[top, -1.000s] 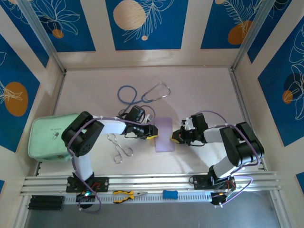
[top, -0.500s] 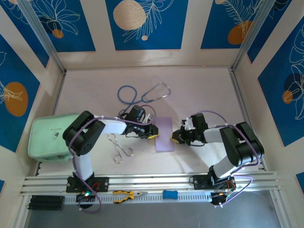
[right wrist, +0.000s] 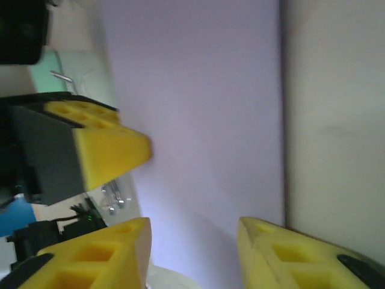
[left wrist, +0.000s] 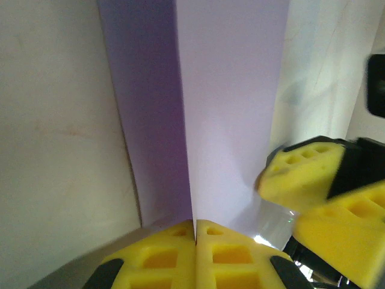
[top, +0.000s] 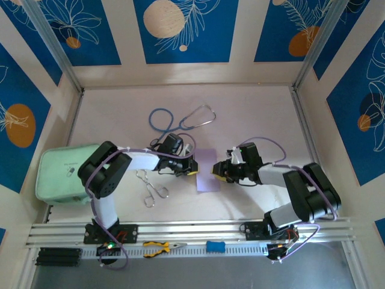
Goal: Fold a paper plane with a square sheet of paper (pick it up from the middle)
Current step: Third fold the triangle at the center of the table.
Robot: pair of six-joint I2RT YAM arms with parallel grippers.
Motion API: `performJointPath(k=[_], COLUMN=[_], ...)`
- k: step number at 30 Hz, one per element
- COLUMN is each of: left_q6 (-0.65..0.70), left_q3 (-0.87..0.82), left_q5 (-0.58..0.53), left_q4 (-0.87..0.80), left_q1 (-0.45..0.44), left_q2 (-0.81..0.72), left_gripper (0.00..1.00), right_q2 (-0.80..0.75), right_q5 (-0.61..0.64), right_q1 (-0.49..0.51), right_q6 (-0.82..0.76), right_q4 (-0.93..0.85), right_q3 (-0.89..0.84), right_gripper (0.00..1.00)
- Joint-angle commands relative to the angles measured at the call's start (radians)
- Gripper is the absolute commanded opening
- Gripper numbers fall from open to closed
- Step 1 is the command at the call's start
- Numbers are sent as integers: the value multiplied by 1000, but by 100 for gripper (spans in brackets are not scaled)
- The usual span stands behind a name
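1. Lying on the worktop (top: pixel 252 120) between the two arms, the square sheet of paper (top: pixel 207 170) looks folded to a narrow rectangle.
2. The left gripper (left wrist: pixel 195 224) has its jaws clenched on the paper's left side.
3. The right gripper (right wrist: pixel 194 226) has its jaws released at the right edge.

You are working into a crowded middle: the left gripper (top: pixel 193 171) and the right gripper (top: pixel 216 173) are flanking the sheet of paper (top: pixel 207 176) closely. The stethoscope (top: pixel 180 124) is lying just behind, while the forceps (top: pixel 147 183) and pouch (top: pixel 60 171) are taking the left. The table (top: pixel 264 114) is lying bare on the far right.
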Motion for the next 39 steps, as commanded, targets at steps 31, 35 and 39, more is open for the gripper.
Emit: performJointPath(k=[31, 35, 39], left_q6=[-39, -39, -38], left_q3=[8, 10, 13], left_q5=[64, 66, 64], left_q4=[-26, -31, -34], left_q1=[34, 34, 34], left_q2=[-53, -54, -53], left_gripper=[4, 4, 4], right_q2=[-12, 43, 72], right_q5=[1400, 1460, 1505], right_q1=[932, 957, 970], right_q6=[-910, -890, -846], right_q4=[141, 142, 125], right_q3=[45, 61, 67], right_gripper=[63, 61, 58])
